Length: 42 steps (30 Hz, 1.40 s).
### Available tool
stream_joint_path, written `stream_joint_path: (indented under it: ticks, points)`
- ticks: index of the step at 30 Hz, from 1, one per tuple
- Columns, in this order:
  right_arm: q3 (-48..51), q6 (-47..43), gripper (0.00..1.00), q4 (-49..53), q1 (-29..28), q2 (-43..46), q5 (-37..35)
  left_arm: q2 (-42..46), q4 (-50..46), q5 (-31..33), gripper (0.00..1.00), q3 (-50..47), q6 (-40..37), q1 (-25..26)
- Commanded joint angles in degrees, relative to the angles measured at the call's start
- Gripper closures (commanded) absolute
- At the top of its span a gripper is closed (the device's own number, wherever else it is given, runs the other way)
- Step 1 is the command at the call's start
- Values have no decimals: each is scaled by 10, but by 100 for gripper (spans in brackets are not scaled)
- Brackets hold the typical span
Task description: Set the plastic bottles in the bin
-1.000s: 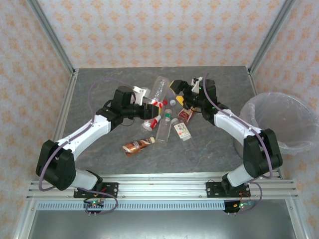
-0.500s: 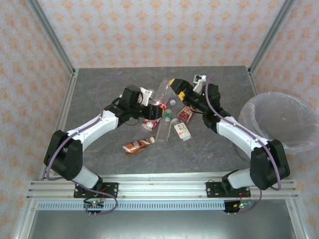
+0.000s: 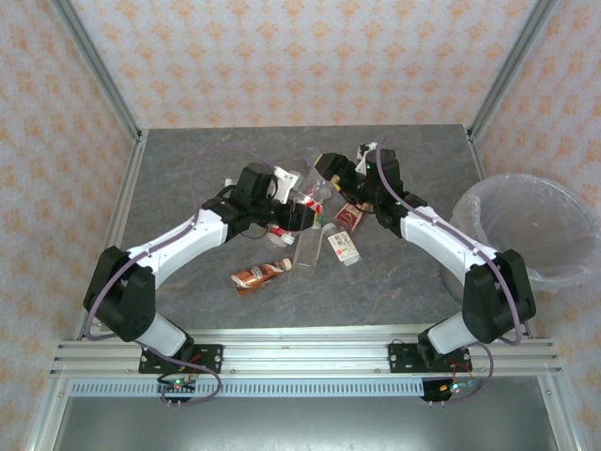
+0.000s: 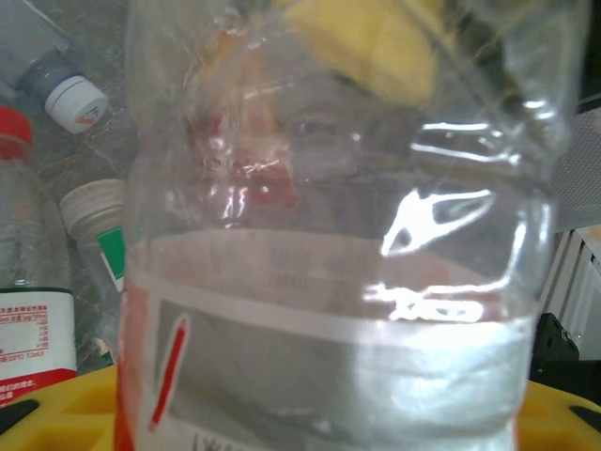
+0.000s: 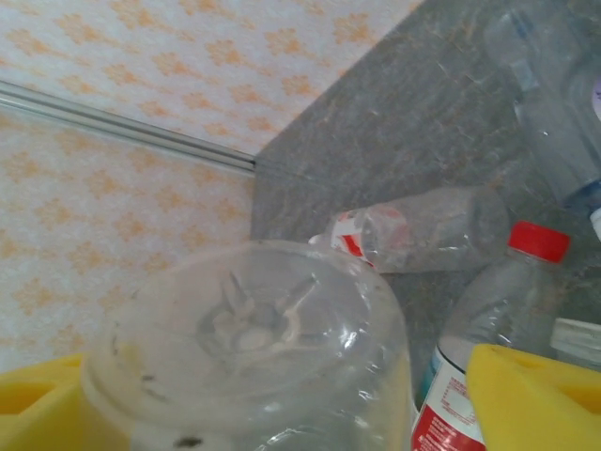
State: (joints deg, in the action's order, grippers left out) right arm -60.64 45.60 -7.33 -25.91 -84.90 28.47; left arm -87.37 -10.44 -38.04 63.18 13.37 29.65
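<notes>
Centrally, bottles [image 3: 258, 274] litter grey table [image 3: 169, 178]; orange-patterned walls [image 3: 300, 56].

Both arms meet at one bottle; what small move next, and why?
Probably close the right tool on the base of the clear plastic bottle. The left tool clamps that bottle, its base sits loosely between the right tool's fingers, and the round translucent bin stands on the right arm's side.

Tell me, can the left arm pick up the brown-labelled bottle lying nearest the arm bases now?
Probably not yet. The left gripper is shut on a clear bottle, so its jaws are occupied. The brown-labelled bottle itself lies uncovered, at the near edge of the other bottles.
</notes>
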Motion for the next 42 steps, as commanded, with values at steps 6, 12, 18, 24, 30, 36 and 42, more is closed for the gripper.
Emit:
stream_joint_path:
  ticks: [6,12,18,24,30,36,42]
  points:
    - [-24,-19,28,33,-3,-2,10,4,-18,18,40,32,-29,7]
    - [-20,-29,39,40,-3,13,10,3,-36,39,32,36,-34,7]
    - [-11,-38,41,38,-3,36,-11,13,-40,32,18,30,-42,7]
    - [-12,-97,41,88,-3,90,-75,79,6,10,0,-13,-30,1]
    - [-65,-201,41,236,-3,155,-169,154,55,108,0,-60,54,-47]
    - [-127,-293,41,353,-2,232,-296,184,66,210,0,-94,54,-73]
    - [-194,-398,41,427,0,292,-430,198,120,273,0,-137,47,-74]
